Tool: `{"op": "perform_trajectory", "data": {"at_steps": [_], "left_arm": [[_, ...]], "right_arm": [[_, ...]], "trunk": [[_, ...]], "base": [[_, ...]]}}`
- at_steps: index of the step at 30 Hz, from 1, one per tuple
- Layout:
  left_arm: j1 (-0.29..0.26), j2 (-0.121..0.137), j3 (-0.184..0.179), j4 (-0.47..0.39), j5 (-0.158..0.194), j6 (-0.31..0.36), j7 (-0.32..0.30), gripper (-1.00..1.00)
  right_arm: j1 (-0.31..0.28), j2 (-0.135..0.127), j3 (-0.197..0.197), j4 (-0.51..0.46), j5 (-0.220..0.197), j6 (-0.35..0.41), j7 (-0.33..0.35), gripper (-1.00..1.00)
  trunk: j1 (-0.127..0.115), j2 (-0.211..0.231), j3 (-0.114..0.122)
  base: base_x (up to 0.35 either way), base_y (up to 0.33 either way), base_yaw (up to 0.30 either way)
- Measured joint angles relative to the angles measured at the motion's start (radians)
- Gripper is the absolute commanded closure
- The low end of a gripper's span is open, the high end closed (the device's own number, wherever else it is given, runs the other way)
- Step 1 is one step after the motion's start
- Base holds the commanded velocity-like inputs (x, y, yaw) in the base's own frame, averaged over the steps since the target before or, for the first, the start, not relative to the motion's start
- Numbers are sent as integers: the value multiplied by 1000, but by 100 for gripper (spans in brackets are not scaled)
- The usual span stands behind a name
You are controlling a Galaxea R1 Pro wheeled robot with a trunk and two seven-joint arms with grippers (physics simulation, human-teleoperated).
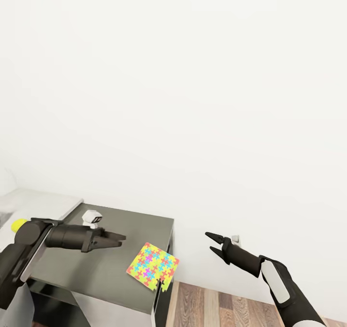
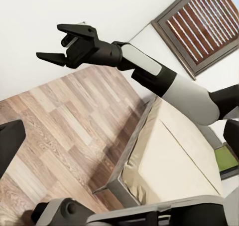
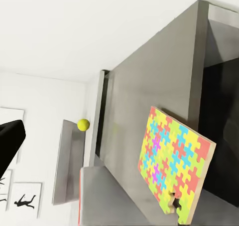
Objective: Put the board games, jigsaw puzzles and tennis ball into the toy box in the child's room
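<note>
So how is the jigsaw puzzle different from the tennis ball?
The jigsaw puzzle is a flat square sheet in many bright colours; the tennis ball is small, round and plain yellow-green. The puzzle lies on the dark grey table, its corner poking over the edge; the ball sits further back, past the left arm. Neither is held by a gripper.

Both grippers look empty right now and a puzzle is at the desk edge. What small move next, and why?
Probably ease the open left gripper down toward the multicoloured jigsaw sheet. The sheet overhangs the front corner of the dark grey desk section, so its free edge looks pinchable. The right gripper is open too, but hangs off the desk over the wood floor.
</note>
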Motion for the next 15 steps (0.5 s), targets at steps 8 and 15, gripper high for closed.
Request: {"op": "perform_trajectory", "data": {"at_steps": [8, 15], "left_arm": [[2, -1, -6, -5, 3, 0, 0, -100], [-2, -17, -5, -15, 62, 0, 0, -100]], "right_arm": [[0, -4, 1, 2, 2, -54, 1, -100], [0, -12, 2, 3, 2, -57, 1, -100]], "trunk": [[31, -56, -12], [58, -105, -22]], "base": [[0, 0, 76], [0, 0, 73]]}}
